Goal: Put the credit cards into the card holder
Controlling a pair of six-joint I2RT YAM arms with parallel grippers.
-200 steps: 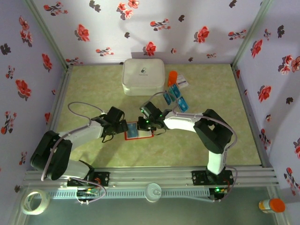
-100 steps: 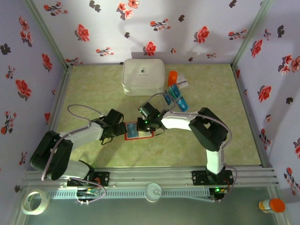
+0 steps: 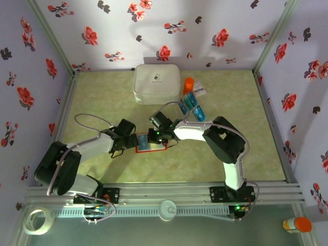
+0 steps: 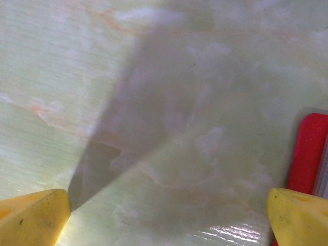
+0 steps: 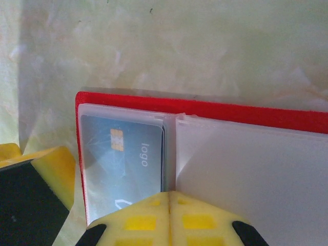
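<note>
The left arm (image 3: 95, 146) stretches low from the lower left toward the middle of the worktop (image 3: 246, 154). Its jaws are spread wide with nothing between them, one yellow tip just beside the red edge of the card holder (image 3: 152, 144). The right arm (image 3: 195, 132) bends in from the lower right, its jaws pressed shut over the holder's centre fold. The holder lies open at mid-frame, pale inside, with a blue-grey card (image 5: 123, 164) in its left clear pocket. More cards (image 3: 192, 105) lie to its upper right.

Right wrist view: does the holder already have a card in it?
Yes, a blue card with a chip sits inside the open red holder.
</note>
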